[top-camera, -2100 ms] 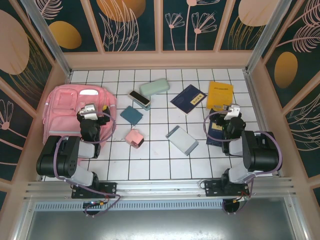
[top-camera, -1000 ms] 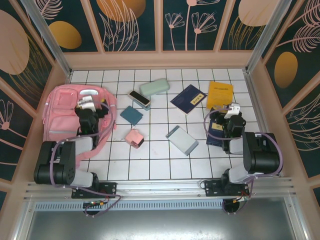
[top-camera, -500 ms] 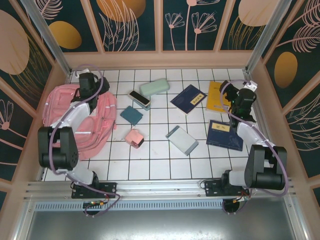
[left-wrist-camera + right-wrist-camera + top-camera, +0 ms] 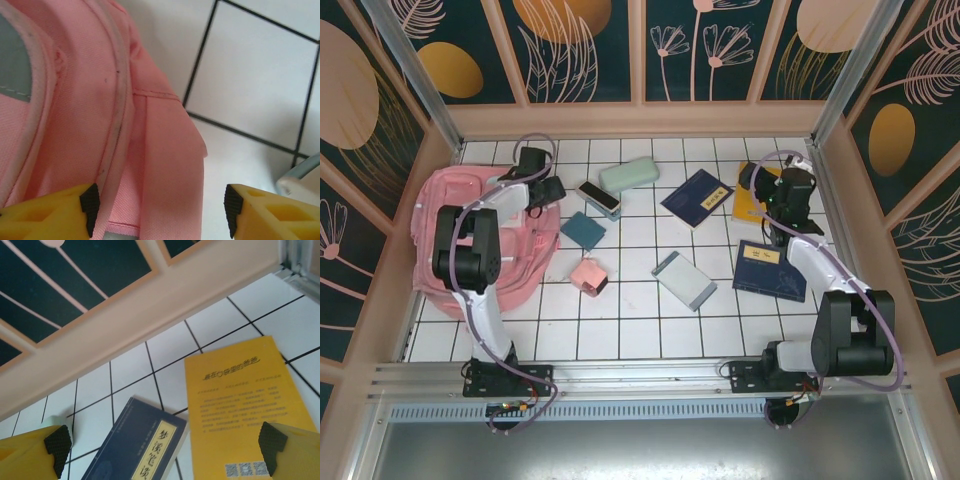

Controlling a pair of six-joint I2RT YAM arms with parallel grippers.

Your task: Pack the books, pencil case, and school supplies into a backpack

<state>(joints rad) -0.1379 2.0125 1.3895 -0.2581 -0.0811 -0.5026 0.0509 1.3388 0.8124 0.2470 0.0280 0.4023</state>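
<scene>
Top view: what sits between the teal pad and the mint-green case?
The black-and-cream box lies between the teal pad and the mint-green case, close to both. This shows in the top external view.

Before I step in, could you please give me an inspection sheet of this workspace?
Surface: white tiled table, black grid lines.
Job's things: pink backpack at far left; yellow book, far navy book and near navy book on the right; mint case, black-and-cream box, teal pad, pink box and grey-blue box loose mid-table, all outside the backpack.
Clutter: nothing seen.
End effectors: left end effector open, backpack fabric between its fingers; right end effector open above the yellow book.
Cables: left cable and right cable, purple, loop above the wrists.
Surroundings: dark floral wall panels, wooden frames.
</scene>
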